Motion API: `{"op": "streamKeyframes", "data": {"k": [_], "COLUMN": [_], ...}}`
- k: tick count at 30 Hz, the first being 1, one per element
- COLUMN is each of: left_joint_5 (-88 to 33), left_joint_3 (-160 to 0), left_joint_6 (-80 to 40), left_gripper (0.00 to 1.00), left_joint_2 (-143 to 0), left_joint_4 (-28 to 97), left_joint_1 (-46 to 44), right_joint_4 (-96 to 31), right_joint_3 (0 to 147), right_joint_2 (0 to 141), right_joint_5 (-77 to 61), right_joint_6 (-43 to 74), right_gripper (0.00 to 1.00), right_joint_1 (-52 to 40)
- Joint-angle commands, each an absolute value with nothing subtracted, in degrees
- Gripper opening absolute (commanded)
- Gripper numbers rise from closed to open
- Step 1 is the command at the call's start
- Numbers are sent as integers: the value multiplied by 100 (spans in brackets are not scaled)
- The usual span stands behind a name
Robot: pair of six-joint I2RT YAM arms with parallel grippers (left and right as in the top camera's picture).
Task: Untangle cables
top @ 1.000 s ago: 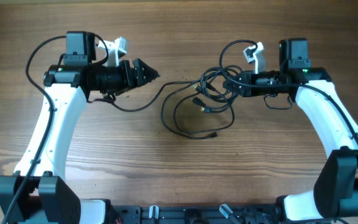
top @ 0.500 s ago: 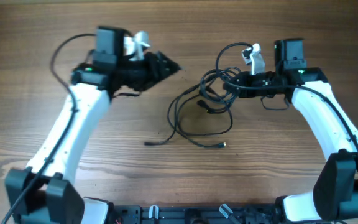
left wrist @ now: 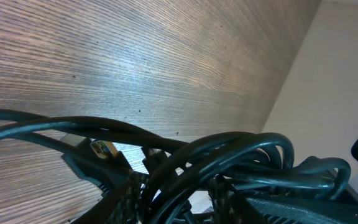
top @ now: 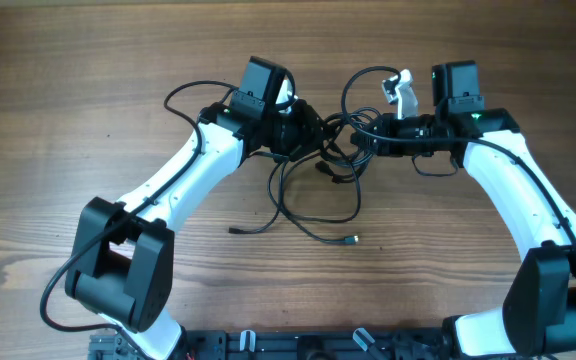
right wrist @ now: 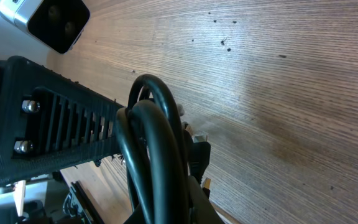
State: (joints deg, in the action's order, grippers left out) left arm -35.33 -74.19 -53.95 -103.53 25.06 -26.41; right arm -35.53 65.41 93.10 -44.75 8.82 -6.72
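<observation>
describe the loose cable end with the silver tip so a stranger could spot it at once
On the wooden table, black cables lie tangled between the white left arm and right arm. From the tangle two loose ends trail toward the arm bases. The silvery-tipped plug is the one on the right arm's side; the other end is all dark.

- The thin black flexible cables (top: pixel 340 150) are knotted in a dense clump at the far middle of the brown wooden table (top: pixel 88 60), with many strands crossing one another.
- Loose loops (top: pixel 313 200) spill from the clump toward the near edge and lie flat on the wood.
- Two free ends trail out: a dark plug end (top: pixel 235 231) pointing left, and a silvery-tipped plug end (top: pixel 354 239) well apart to its right.
- In the left wrist view the strands (left wrist: pixel 229 155) bunch in tight curves.
- In the right wrist view two strands form a narrow arch (right wrist: pixel 151 124).
</observation>
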Motion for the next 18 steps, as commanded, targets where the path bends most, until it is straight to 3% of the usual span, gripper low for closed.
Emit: {"op": "streamKeyframes", "data": {"k": [1, 5, 6, 9, 13, 16, 18], "left_joint_5": [-3483, -3330, -3138, -2657, -2119, -2049, -1981], "left_joint_3": [-7481, -7478, -7478, -7478, -7478, -7481, -7481], "left_joint_6": [-5424, -5269, -5269, -5227, -4969, -4971, -4971], "left_gripper": [33, 15, 4, 4, 4, 4, 4], "left_joint_2": [-10420, -10425, -10427, -10427, -10425, -10422, -10370], "left_joint_4": [2464, 2515, 2602, 2722, 2700, 2676, 2679], "left_joint_1": [-2689, -2762, -2792, -2786, -2648, -2512, -2473], "right_joint_4": [-3511, -3514, -3500, -3500, -3503, -3496, -3363], "right_joint_3": [6665, 6665, 6665, 6665, 6726, 6829, 6838], "right_joint_2": [9137, 9137, 9137, 9137, 9013, 8818, 8696], "right_joint_5": [-4810, -4906, -4969, -4987, -4956, -4740, -4718], "right_joint_6": [915, 913, 910, 913, 1020, 1483, 1874], "right_gripper": [4, 4, 4, 6, 39, 50, 49], "right_joint_1": [-696, -694, -696, -690, -663, -515, -456]}}
